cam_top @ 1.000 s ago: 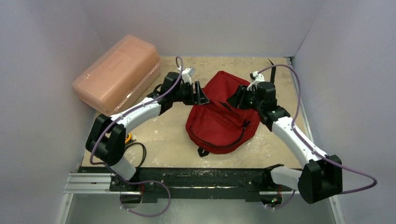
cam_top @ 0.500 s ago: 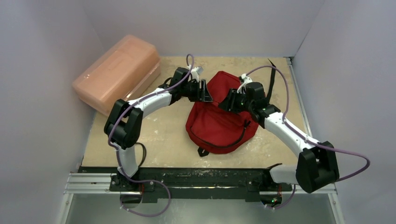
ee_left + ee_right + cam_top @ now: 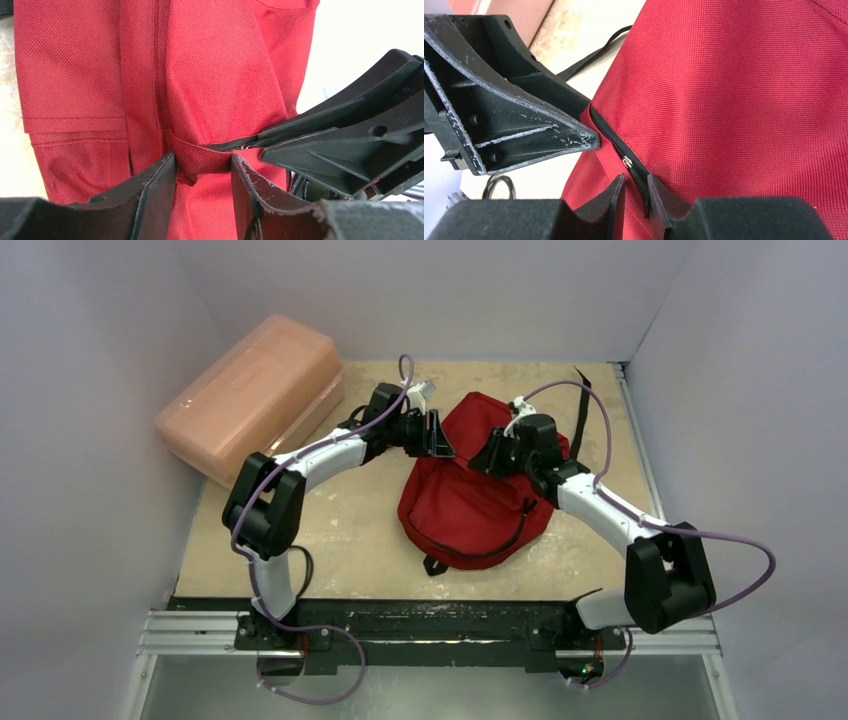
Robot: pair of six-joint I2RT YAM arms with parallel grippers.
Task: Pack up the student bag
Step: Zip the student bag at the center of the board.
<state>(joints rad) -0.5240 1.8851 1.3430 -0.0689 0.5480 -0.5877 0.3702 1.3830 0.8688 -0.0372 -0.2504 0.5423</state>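
The dark red student bag [image 3: 470,495] lies flat mid-table, its top toward the back. My left gripper [image 3: 437,440] is at its upper left edge. In the left wrist view that gripper [image 3: 202,162] has a bunched fold of red fabric [image 3: 200,157] filling the gap between its fingers and touching both. My right gripper [image 3: 490,455] faces it from the right. Its jaws [image 3: 635,182] stand narrowly apart around the black zipper pull [image 3: 644,192], which rests against one finger just below the metal slider [image 3: 628,162]. The black zipper [image 3: 611,135] runs up toward the left gripper.
A pink translucent plastic box [image 3: 250,395] leans at the back left against the wall. A black strap [image 3: 583,390] trails from the bag toward the back right corner. White walls enclose three sides. A dark cable [image 3: 300,565] lies near the left arm's base.
Both arms moved in over the bag's upper middle until the grippers nearly meet. Both pairs of jaws narrowed, the left around a fabric fold, the right around the zipper pull.
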